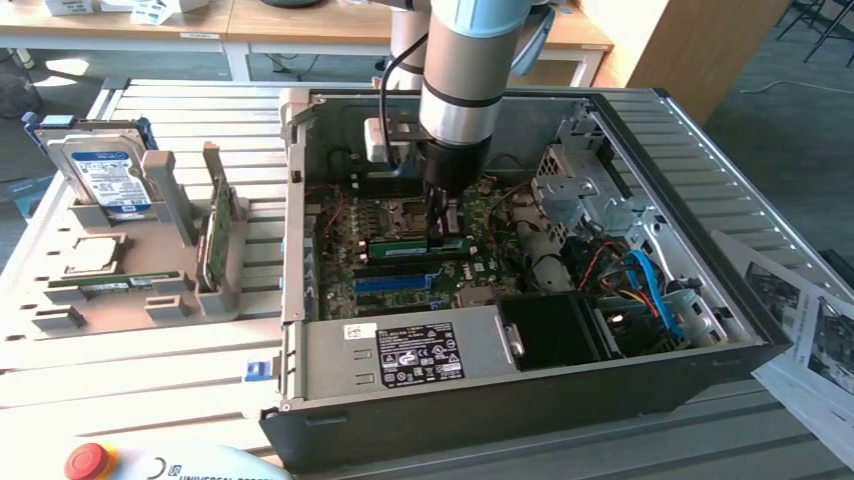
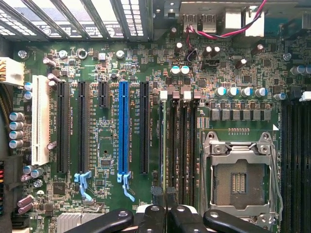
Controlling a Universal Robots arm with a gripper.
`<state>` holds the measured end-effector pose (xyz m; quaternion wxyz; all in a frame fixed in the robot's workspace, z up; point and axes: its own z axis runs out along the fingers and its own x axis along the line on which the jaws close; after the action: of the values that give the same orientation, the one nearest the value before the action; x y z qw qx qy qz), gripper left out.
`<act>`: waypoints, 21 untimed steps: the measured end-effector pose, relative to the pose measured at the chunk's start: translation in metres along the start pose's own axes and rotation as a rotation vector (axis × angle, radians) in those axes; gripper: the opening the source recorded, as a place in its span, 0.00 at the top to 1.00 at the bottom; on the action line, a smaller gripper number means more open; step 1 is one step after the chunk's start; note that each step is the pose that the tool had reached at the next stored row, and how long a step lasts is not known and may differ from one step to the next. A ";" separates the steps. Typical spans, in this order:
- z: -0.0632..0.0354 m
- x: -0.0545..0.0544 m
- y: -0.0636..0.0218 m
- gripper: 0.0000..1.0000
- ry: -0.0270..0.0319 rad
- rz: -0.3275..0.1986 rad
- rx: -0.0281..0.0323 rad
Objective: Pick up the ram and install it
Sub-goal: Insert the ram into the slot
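Starting at the exterior view's left and finding a grey tray (image 1: 187,300) holding a hard drive (image 1: 110,175), a second stick (image 1: 114,285) of the same kind lying flat, and a broader green card (image 1: 214,235) standing on edge, none of them being touched. Moving right into the open computer case (image 1: 296,200), with the arm (image 1: 461,90) reaching straight down over the motherboard (image 1: 340,272). Finding the gripper (image 1: 447,232) down at board level, right at the ram (image 1: 400,246), that thin green stick standing on its long edge in the row of memory slots (image 1: 400,264), between the processor socket (image 1: 400,210) and the blue slot (image 1: 398,283). Not being able to tell whether clamping the stick or letting go of it, though sitting directly over it in the wrist view. Judging the pickup as done, with the ram well away from the tray and already in place on the board; judging the installing as far along. Not being able to tell whether pressed fully home or whether the end clips are latching. Carrying on right past blue cables (image 1: 647,280) inside the case and ending at papers (image 1: 801,320) lying outside it, both well apart from the work.
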<state>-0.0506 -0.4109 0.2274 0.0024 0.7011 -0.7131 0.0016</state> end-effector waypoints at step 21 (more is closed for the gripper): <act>-0.0098 0.000 0.0000 0.75 0.0006 0.000 -0.0005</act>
<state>-0.0506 -0.4110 0.2372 0.0028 0.7011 -0.7131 0.0016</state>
